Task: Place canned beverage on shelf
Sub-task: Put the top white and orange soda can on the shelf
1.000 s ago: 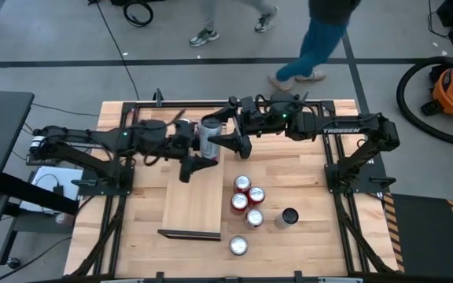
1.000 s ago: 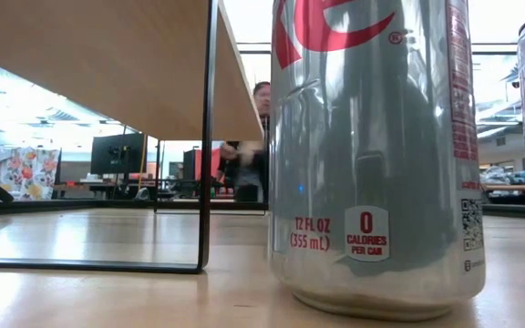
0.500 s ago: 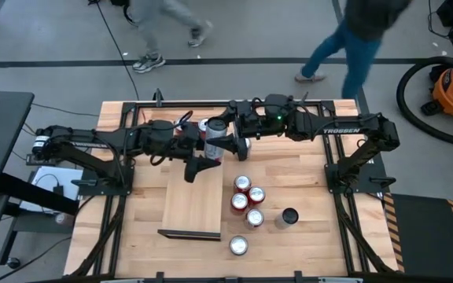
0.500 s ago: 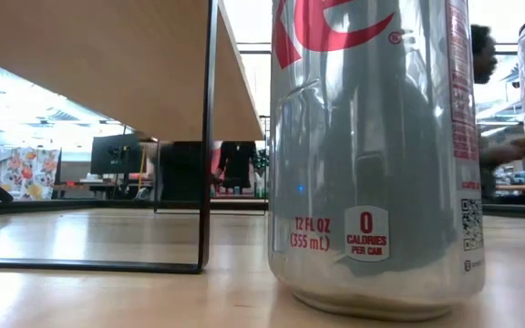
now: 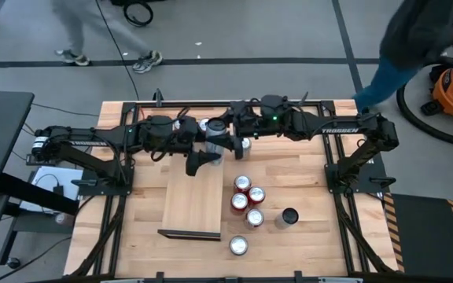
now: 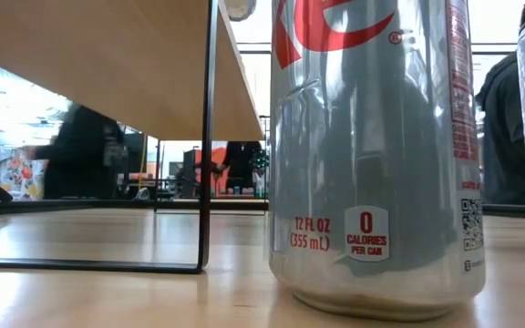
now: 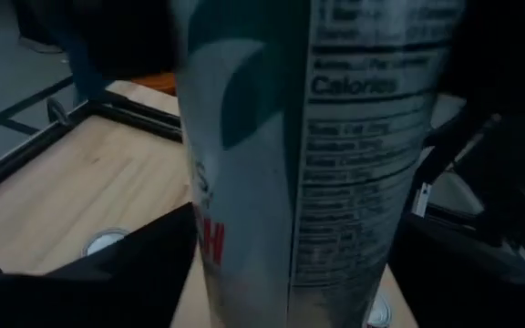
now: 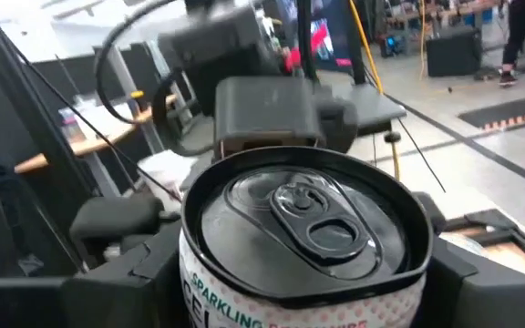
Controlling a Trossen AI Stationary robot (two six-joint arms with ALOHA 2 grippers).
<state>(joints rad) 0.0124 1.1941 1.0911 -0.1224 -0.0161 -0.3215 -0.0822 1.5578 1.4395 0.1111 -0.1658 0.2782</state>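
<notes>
A silver and teal can (image 5: 213,129) is up in the air over the far end of the shelf (image 5: 193,196), a pale board with a dark lip at its near end. My right gripper (image 5: 226,137) is shut on the can, reaching in from the right. My left gripper (image 5: 206,148) is open and reaches in from the left. Its fingers (image 7: 144,264) stand on either side of the same can (image 7: 299,137). I cannot tell whether they touch it. In the low view the shelf (image 6: 108,64) stands raised on a dark frame. My right gripper holds the can's side wall (image 8: 188,273) just below the rim, pinched between its two fingers (image 8: 130,273). The fingers come level from the table's right side. The can stands upright with its tab end (image 8: 303,214) up, lifted clear of the shelf and the table.
Several cans (image 5: 246,200) stand on the table right of the shelf, one with a dark top (image 5: 289,216) and one nearer the front (image 5: 238,245). A silver cola can (image 6: 372,155) fills the low view. People walk on the floor beyond the far edge (image 5: 415,47).
My right gripper has lowered the can a little, still upright. My left gripper has gone a little toward the table's far edge and stays around the can.
</notes>
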